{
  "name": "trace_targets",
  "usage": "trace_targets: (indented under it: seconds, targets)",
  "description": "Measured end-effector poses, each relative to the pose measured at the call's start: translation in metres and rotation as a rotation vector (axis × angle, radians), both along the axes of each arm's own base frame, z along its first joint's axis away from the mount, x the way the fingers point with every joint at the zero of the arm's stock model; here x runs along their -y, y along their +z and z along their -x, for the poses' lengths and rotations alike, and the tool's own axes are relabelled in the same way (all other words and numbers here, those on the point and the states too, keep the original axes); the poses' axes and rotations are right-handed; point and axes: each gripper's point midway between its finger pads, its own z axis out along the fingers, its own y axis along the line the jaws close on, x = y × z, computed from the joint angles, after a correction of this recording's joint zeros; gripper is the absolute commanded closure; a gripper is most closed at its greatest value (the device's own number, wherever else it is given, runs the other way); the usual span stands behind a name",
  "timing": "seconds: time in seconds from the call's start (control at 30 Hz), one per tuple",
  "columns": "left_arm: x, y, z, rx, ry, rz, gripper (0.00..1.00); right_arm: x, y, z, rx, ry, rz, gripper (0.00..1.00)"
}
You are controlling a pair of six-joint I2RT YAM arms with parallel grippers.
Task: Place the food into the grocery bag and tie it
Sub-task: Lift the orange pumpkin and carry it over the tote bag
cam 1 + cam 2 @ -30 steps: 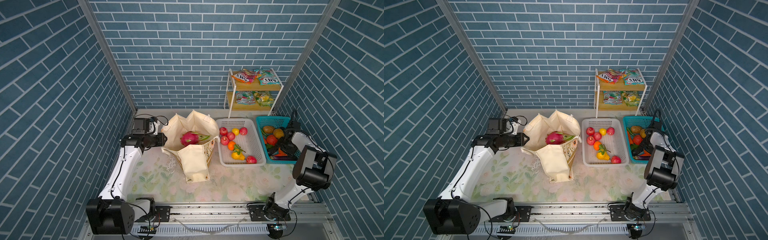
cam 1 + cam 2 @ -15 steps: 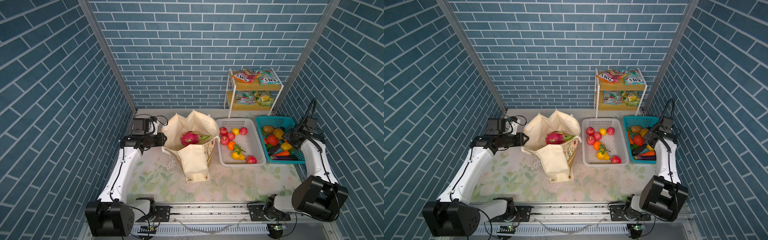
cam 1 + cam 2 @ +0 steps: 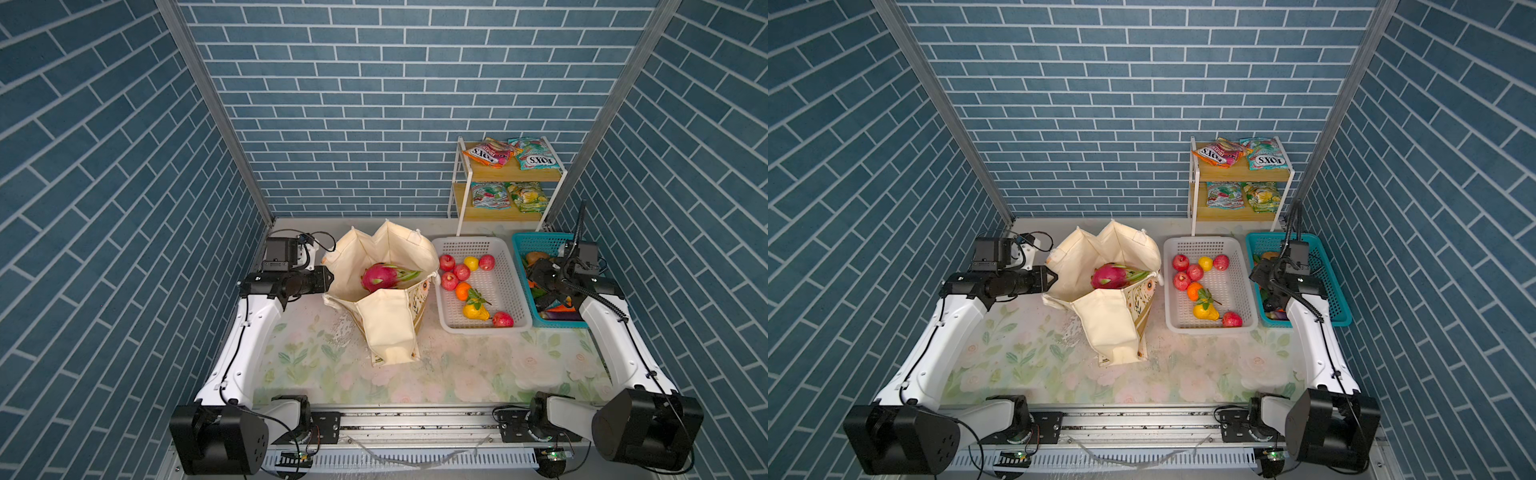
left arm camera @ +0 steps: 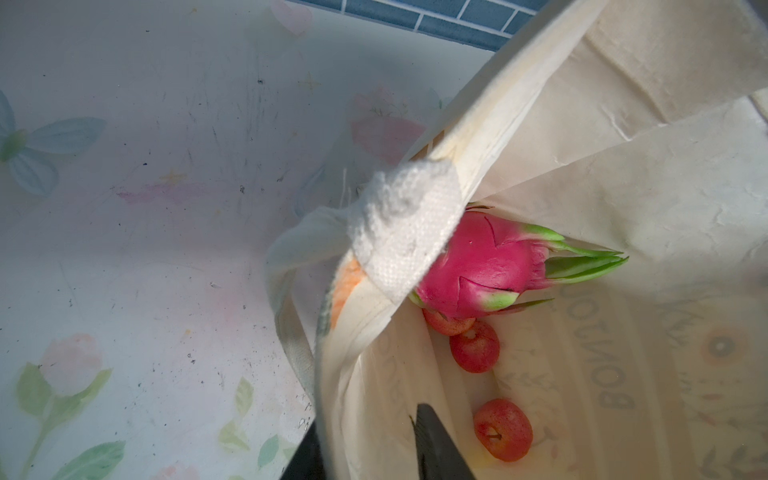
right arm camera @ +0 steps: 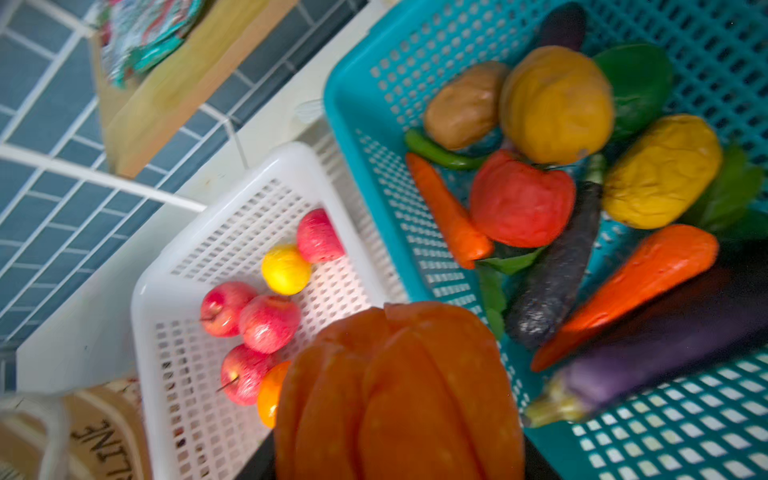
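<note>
1. While the left gripper (image 3: 327, 279) pinches the grocery bag (image 3: 386, 328) by its rim, the bag stands open on the table (image 3: 478, 365) beside the white basket (image 3: 496, 286).
2. Inside sit a dragon fruit (image 3: 378, 277) and red apples (image 4: 473, 347).
3. The right gripper (image 3: 538, 277) clamps a ribbed orange pumpkin (image 5: 395, 395) over the teal basket (image 3: 540, 245).

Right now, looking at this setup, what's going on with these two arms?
The left fingers pinch the rim of the grocery bag, holding it open; a dragon fruit and small red apples already lie inside. The right fingers hold an orange pumpkin above the teal basket of vegetables. More fruit sits in the white basket, and snack packets on the shelf.
</note>
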Motion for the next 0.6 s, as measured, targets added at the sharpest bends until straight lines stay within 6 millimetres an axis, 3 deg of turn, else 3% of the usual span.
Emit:
trace_targets:
  seconds: [0.13, 0.23, 0.47, 0.6]
  targets:
    - [0.001, 0.0, -0.001, 0.004, -0.002, 0.003, 0.64, -0.034, 0.022, 0.002, 0.055, 0.099, 0.005, 0.5]
    - [0.001, 0.001, -0.001, 0.008, -0.003, 0.005, 0.64, -0.063, 0.052, 0.003, 0.125, 0.179, 0.004, 0.51]
    - [0.001, 0.003, -0.003, 0.018, -0.003, 0.005, 0.65, -0.157, 0.139, 0.022, 0.319, 0.442, -0.03, 0.52]
    - [0.001, 0.004, -0.003, 0.026, -0.004, 0.005, 0.64, -0.215, 0.172, 0.036, 0.386, 0.602, -0.045, 0.52]
